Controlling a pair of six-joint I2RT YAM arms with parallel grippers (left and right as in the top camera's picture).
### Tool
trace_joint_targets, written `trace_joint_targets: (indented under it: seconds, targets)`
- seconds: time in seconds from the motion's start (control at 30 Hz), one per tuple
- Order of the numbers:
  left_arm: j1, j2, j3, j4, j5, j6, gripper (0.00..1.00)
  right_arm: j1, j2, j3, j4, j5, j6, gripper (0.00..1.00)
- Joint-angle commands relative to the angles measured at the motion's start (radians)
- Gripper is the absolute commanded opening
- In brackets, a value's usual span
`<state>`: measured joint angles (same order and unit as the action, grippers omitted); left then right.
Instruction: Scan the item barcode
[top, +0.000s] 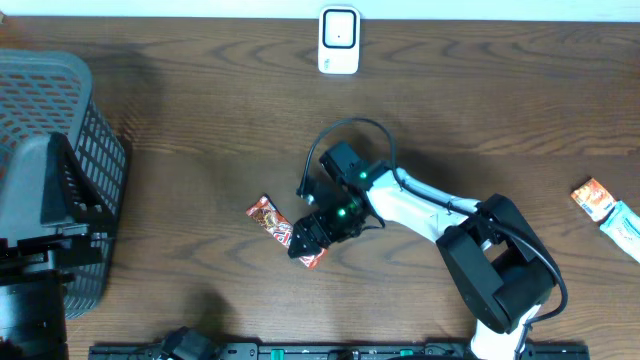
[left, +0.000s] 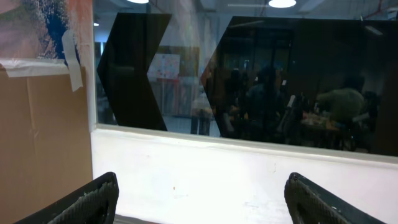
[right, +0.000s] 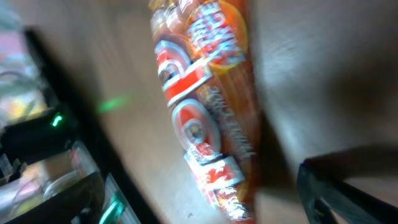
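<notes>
The right arm (top: 425, 207) is white with black joints, a black cable (top: 352, 122) and green lights (top: 363, 178).

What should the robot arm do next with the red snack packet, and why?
Probably lower the right gripper a little and close it on the red snack packet. The packet lies flat on the table, right under the open gripper, and nothing seems to grip it yet, so it cannot be lifted to show its barcode.
</notes>
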<state>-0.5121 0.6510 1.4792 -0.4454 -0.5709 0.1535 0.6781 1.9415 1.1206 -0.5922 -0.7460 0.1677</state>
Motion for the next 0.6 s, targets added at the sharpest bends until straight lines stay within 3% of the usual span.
trace_joint_targets:
  seconds: [0.0, 0.03, 0.1, 0.13, 0.17, 0.5, 0.53, 0.57]
  targets:
    - [0.003, -0.003, -0.003, 0.003, 0.006, -0.01, 0.86, 0.004, 0.032, -0.115, 0.055, -0.041, 0.003, 0.75]
    - [0.003, -0.003, -0.003, 0.003, 0.006, -0.01, 0.86, 0.002, 0.032, -0.129, 0.065, -0.037, 0.003, 0.65]
    - [0.003, -0.003, -0.003, 0.003, 0.006, -0.01, 0.86, -0.003, 0.032, -0.144, 0.069, -0.016, 0.003, 0.33]
    - [0.003, -0.003, -0.003, 0.003, 0.006, -0.01, 0.86, -0.006, 0.032, -0.148, 0.069, 0.0, 0.004, 0.04]
    - [0.003, -0.003, -0.003, 0.003, 0.006, -0.01, 0.86, -0.01, 0.032, -0.148, 0.069, 0.018, 0.006, 0.01]
    - [0.003, -0.003, -0.003, 0.003, 0.005, -0.01, 0.86, -0.027, -0.009, -0.059, 0.069, 0.113, 0.018, 0.01]
    - [0.003, -0.003, -0.003, 0.003, 0.006, -0.01, 0.86, -0.027, -0.018, -0.055, 0.069, 0.113, 0.018, 0.23]
    - [0.003, -0.003, -0.003, 0.003, 0.006, -0.01, 0.86, -0.027, -0.025, -0.055, 0.07, 0.114, 0.019, 0.63]
